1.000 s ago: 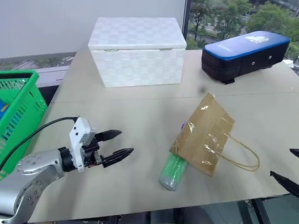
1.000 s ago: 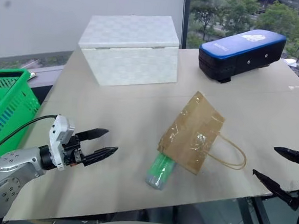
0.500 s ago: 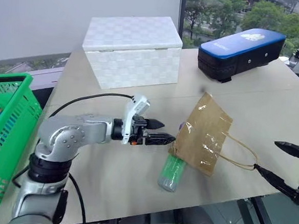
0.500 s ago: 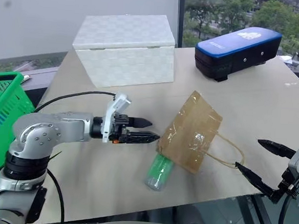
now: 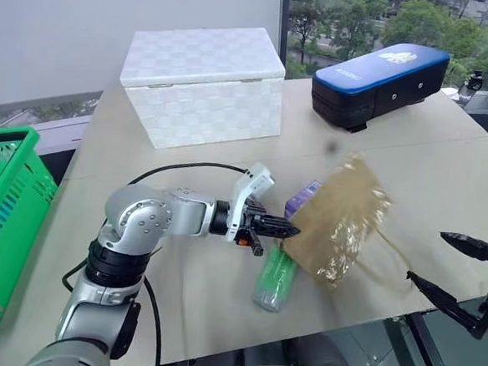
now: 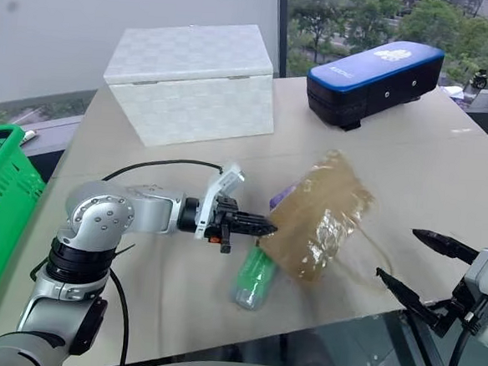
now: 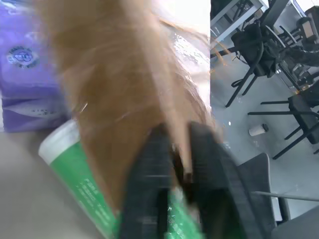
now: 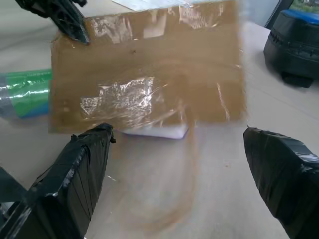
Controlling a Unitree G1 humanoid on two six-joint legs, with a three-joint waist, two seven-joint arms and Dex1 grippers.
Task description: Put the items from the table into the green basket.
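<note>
Right gripper at the near right, just off the table edge, jaws wide apart, nothing between them, aimed at the bag.

Green bottle lying on its side near the near edge, far end tucked under the bag. Paper bag brown, taped, its left edge raised off the table, handle loop trailing toward the near right.

Left gripper reaching in from the left, jaws clamped on the bag's left edge; black fingers pinching brown paper in the left wrist view, bottle right beneath. Black cable looping back from that wrist along the arm.

Purple packet peeking out at the bag's far-left corner, mostly covered; white underside visible beneath the bag from the right wrist.

Green basket off the table's left edge, well apart from both items, a blue pack inside against its left wall.

Farther back: white box at the far left of the table, lid down; blue-topped case at the far right, near the window.
</note>
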